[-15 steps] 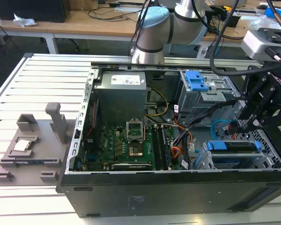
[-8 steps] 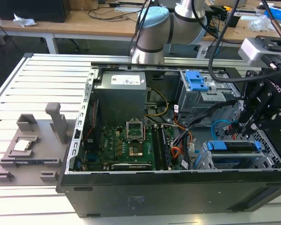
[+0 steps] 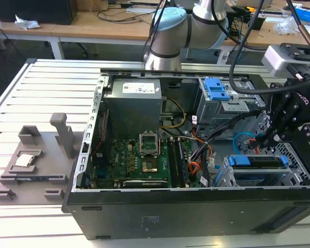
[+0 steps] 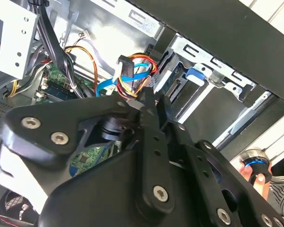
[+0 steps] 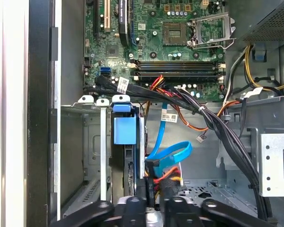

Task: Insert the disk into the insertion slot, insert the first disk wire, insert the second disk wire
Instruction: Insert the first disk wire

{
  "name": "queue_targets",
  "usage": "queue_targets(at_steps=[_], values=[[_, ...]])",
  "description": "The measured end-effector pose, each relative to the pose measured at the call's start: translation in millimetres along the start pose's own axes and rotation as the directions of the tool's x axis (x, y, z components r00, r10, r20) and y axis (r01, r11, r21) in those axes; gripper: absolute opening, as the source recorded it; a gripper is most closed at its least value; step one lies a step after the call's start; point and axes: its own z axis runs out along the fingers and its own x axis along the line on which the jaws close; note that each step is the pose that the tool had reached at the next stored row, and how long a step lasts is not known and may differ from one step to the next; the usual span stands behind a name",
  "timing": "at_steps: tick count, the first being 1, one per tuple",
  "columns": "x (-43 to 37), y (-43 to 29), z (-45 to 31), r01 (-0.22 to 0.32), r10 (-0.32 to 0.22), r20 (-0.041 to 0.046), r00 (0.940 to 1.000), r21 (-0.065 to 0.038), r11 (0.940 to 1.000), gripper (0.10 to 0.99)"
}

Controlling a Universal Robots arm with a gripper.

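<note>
Already the flat silver hard drive in its bright blue plastic carrier (image 3: 258, 161) sits in the bay of the low silver perforated drive cage (image 3: 297, 165), at the exterior view's lower right. The cage is inside the open black computer case (image 3: 170, 214), which lies on the white slatted counter (image 3: 36, 103). We see the black gripper (image 3: 265, 138) poised just above that cage, near the exterior view's right edge. In both wrist views its jaws are still partly open, closing around the end of a bundle of red, orange and yellow wires (image 5: 166, 174), and a looped flat blue cable (image 5: 173, 152) lies just beside it. Higher in the exterior view, the taller grey cage with a blue clip (image 3: 225, 103) stands apart from the gripper.
</note>
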Motion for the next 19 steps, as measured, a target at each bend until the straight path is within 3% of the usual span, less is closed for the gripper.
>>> queue_targets(at_steps=[1,7,12,15,19], values=[[0.0,0.0,0.0,0.0,0.0,0.0,1.0,0.0,1.0,0.176],[1.4,-0.1,0.0,0.0,0.0,-0.0002,1.0,0.0,1.0,0.176],[17.0,-0.8,0.5,0.0,0.0,-0.0021,1.0,0.0,1.0,0.176],[16.9,-6.2,5.6,0.0,0.0,-0.0037,1.0,-0.001,1.0,0.176],[16.0,-6.4,9.1,0.003,-0.003,-0.0031,1.0,-0.001,1.0,0.176]])
